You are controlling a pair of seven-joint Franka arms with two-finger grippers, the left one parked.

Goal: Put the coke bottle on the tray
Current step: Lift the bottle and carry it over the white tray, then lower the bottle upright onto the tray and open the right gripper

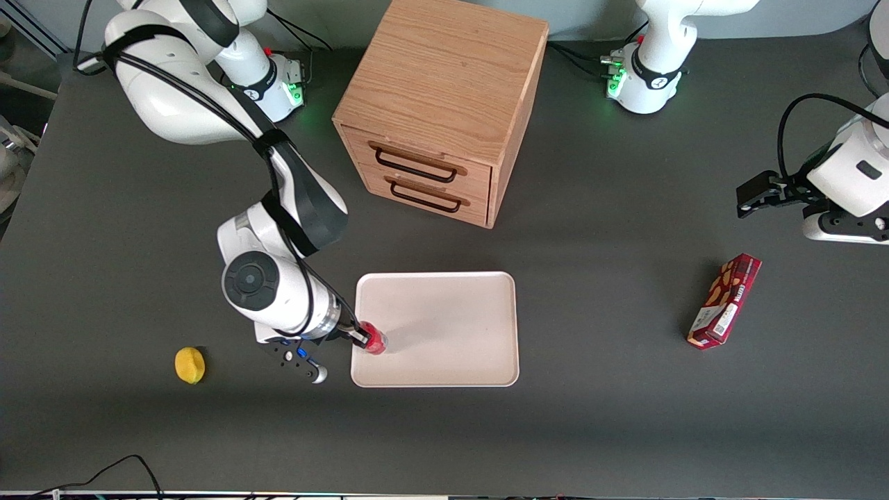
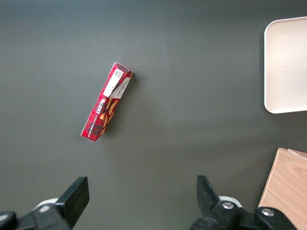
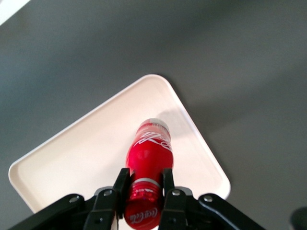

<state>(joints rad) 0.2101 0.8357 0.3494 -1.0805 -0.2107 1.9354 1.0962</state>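
The coke bottle [image 1: 375, 340] is small and all red, and it stands on the pale cream tray [image 1: 444, 326] near the tray's edge toward the working arm. My gripper [image 1: 361, 337] is shut on the bottle's neck. In the right wrist view the fingers [image 3: 122, 183] clasp the bottle [image 3: 148, 153] just below its red cap, with the tray [image 3: 81, 153] under the bottle's base. The bottle's bottom looks set on or very close to the tray surface.
A wooden two-drawer cabinet [image 1: 437, 111] stands farther from the front camera than the tray. A lemon [image 1: 189, 365] lies toward the working arm's end. A red snack box [image 1: 724, 300] lies toward the parked arm's end and also shows in the left wrist view [image 2: 106, 106].
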